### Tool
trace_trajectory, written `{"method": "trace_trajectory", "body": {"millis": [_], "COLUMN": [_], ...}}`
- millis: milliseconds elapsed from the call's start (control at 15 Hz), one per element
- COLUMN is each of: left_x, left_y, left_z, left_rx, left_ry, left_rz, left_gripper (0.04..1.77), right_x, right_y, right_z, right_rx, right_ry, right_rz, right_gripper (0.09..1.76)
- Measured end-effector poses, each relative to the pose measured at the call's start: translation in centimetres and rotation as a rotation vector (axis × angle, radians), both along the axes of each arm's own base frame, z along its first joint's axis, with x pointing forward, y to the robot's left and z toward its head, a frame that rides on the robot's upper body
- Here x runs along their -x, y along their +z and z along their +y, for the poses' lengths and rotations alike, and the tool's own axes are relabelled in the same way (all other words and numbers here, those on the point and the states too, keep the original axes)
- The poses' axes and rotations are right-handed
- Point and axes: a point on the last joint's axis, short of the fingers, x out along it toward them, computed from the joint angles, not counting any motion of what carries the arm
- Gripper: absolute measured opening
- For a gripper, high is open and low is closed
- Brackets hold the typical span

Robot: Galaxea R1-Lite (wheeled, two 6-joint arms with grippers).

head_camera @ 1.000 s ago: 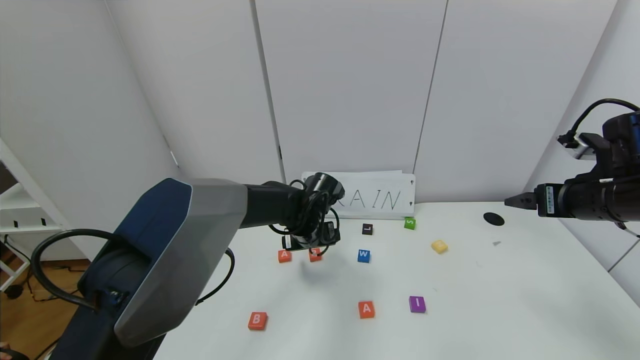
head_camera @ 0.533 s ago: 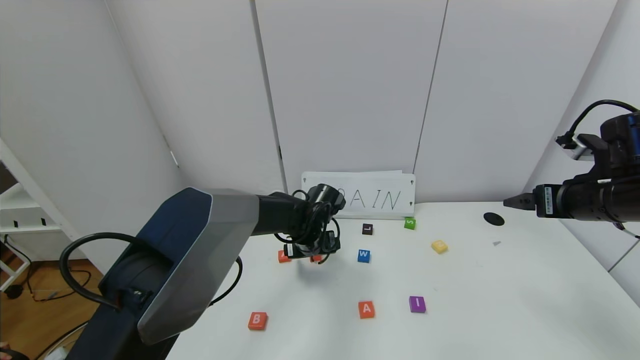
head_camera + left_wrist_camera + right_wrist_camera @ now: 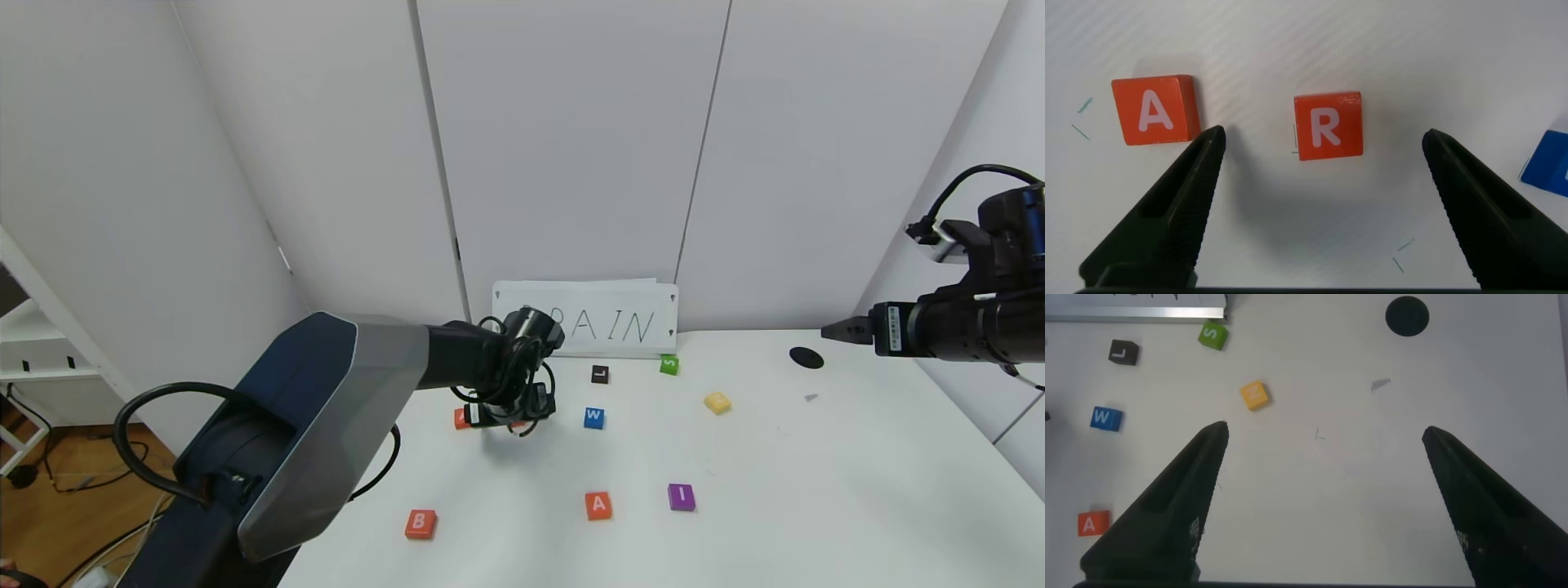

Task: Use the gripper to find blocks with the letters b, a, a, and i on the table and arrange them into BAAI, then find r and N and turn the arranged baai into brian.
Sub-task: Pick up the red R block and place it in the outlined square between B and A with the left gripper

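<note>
The left gripper, fingers spread wide, has dropped lower over R, bare table around it; an A lies just beside one finger. The right gripper hovers open, well apart.

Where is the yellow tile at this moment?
In the head view, the yellow tile lies on the table's far right part, between the green tile and the black hole.
</note>
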Motion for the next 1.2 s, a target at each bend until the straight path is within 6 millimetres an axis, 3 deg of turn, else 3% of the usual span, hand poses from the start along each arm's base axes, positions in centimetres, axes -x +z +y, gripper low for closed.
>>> {"method": "trace_trajectory", "body": {"millis": [533, 733, 1000, 1067, 1200], "left_x": [-0.07, -0.08, -0.09, -0.08, -0.09], "left_y": [-0.29, -0.44, -0.53, -0.54, -0.54], "left_z": [-0.04, -0.05, -0.07, -0.06, -0.06], "left_rx": [-0.001, -0.002, -0.003, -0.002, -0.002], "left_ry": [-0.003, -0.002, -0.002, -0.002, -0.002], "left_rz": [0.002, 0.004, 0.005, 0.006, 0.006], "left_gripper": [1.69, 1.18, 0.7, 0.49, 0.5], "right_x": [-0.01, -0.01, -0.02, -0.03, -0.04], "right_y": [0.03, 0.03, 0.05, 0.08, 0.12], "right_z": [-0.03, -0.06, -0.09, -0.15, -0.23], "right_rx": [0.0, 0.0, 0.0, 0.0, 0.0], "right_ry": [-0.001, -0.002, -0.003, -0.005, -0.007], "right_rz": [-0.002, -0.002, -0.003, -0.004, -0.005], "right_gripper": [1.71, 1.71, 1.71, 1.71, 1.71]}}
